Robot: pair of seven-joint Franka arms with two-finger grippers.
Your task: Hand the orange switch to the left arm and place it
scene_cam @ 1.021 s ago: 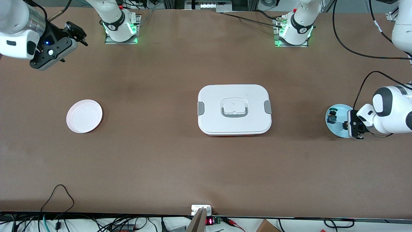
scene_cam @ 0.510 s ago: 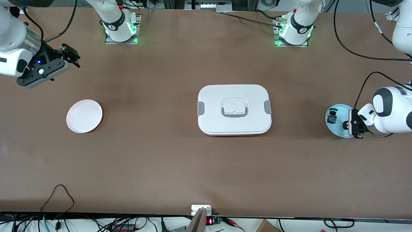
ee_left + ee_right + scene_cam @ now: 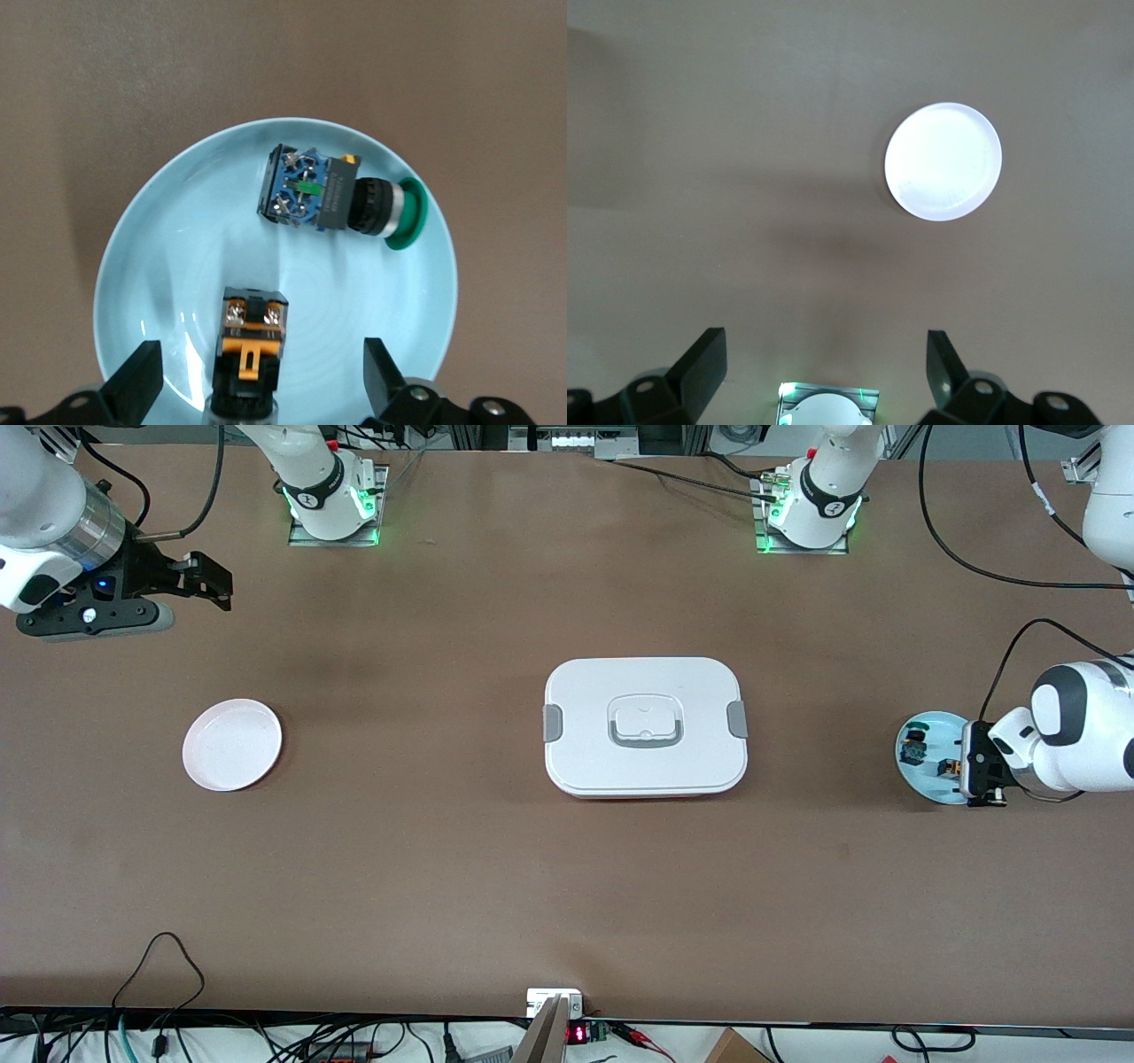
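The orange switch is seen lying on a blue plate at the left arm's end of the table, with its metal end hidden under the wrist. A second part – blue and dark, with a green cap – is laid on the same plate, apart from the switch. The left gripper is held low over the plate, its fingers spread wide, one on each side of the switch and not touching it.

The box is set in the middle of the table, with its lid on. A white plate is placed toward the right arm's end, with nothing on it.

The right gripper is held up in the air over bare table – its fingers are spread and nothing is held
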